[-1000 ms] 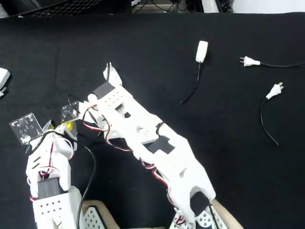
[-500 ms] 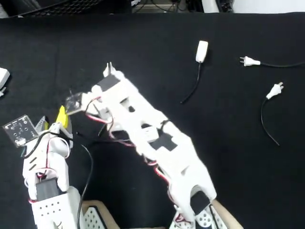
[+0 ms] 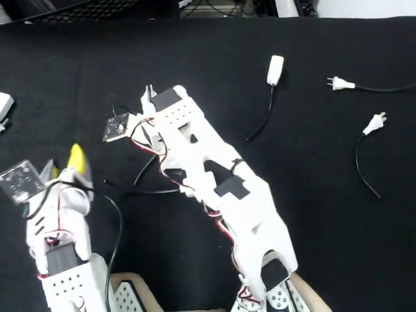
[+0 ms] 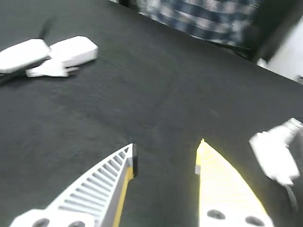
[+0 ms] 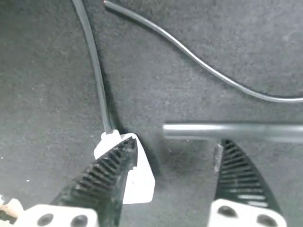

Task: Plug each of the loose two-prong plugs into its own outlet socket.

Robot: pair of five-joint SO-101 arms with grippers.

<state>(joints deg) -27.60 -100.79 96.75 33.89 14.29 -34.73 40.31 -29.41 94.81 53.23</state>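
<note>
R gripper [image 5: 175,144]: black ribbed jaws wide, empty, one jaw against small white plastic socket block [image 5: 136,178] on black cord [image 5: 97,85], prob. straddling it for a grab. L gripper [image 4: 166,146] wide too, empty. White two-prong plugs [image 3: 340,83] unplugged nr right edge of black desk [image 3: 312,208].

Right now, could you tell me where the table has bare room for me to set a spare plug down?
Best is the bare cloth at lower right, between the right arm and the nearer loose plug. The strip between the right gripper and the white socket is free too. Crowded: between the arms, across loose wires.
</note>
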